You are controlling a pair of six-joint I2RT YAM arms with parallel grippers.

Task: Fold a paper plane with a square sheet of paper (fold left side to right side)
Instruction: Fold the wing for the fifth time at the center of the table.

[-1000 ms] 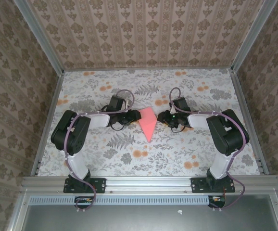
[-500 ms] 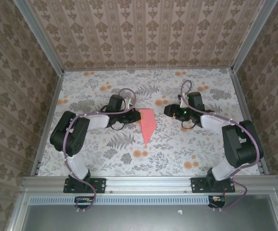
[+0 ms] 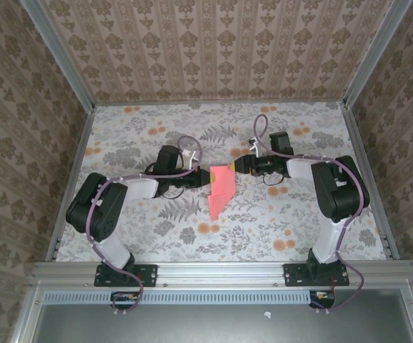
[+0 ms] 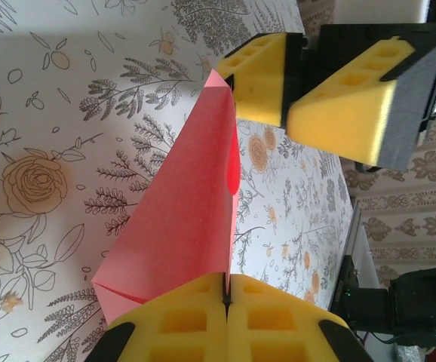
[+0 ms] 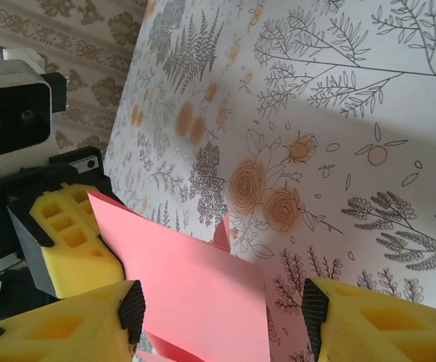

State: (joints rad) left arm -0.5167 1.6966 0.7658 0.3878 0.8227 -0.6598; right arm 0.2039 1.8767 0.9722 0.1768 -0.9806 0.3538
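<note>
The salmon-pink sheet of paper [image 3: 219, 191], folded to a pointed dart shape, lies mid-table with its tip toward the near edge. My left gripper [image 3: 203, 176] is shut on the sheet's left edge, and in the left wrist view the yellow pads [image 4: 203, 320] pinch the paper [image 4: 184, 211], which stands up from the table as a raised flap. My right gripper [image 3: 239, 166] sits at the paper's upper right corner. It is open, with its fingers [image 5: 384, 320] wide apart and the pink flap [image 5: 195, 294] between them, untouched by either pad.
The flower-print tabletop [image 3: 278, 214] has orange blotches around the paper. Patterned walls and metal rails [image 3: 74, 153] fence the table on three sides. Both arms reach inward, so their wrists crowd the middle; the left gripper's pad [image 5: 67, 234] is close in front of the right gripper.
My left gripper has shut on the paper's left edge and lifted it, so the shape looks narrower. The right gripper swung out to the right, then returned to the paper's upper right corner.
</note>
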